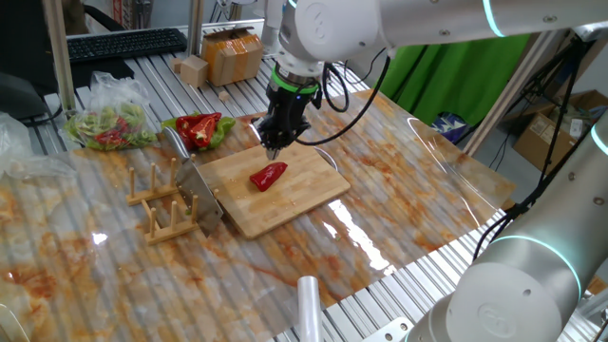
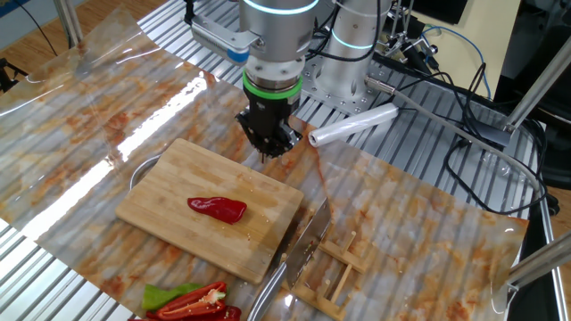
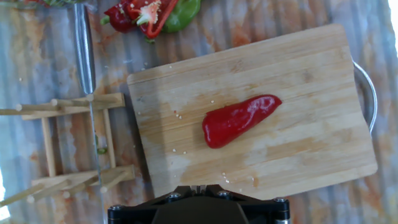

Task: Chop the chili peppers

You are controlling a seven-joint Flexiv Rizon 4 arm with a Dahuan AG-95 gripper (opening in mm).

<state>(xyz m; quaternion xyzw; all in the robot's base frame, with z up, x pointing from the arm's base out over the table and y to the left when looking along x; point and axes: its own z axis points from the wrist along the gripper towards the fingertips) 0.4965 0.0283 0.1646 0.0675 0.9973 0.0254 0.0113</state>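
Black and boxy, the gripper (image 1: 275, 144) fills the bottom edge of the hand view, pointing straight down over the near edge of the pale rectangular bamboo cutting board (image 3: 311, 74); its fingers are pressed together with nothing between them. One cut, stemless piece of glossy red chili pepper (image 3: 239, 118) lies flat near the middle of the board, well clear of the gripper. Beside the board, a steel-bladed cleaver (image 2: 303, 245) rests edge-down in a small wooden slatted rack (image 2: 343, 267), untouched. Further off, on the plastic-covered table (image 1: 399, 209), sit a halved red pepper on green scraps (image 3: 149, 14) and a clear bag of mixed pepper pieces (image 1: 109, 123).

By my reading, the pepper is placed and further chopping has not begun, so fetching the knife is the step in hand. That calls for opening the fingers, travelling across to the rack, and taking the cleaver by its handle before bringing the blade over the pepper.
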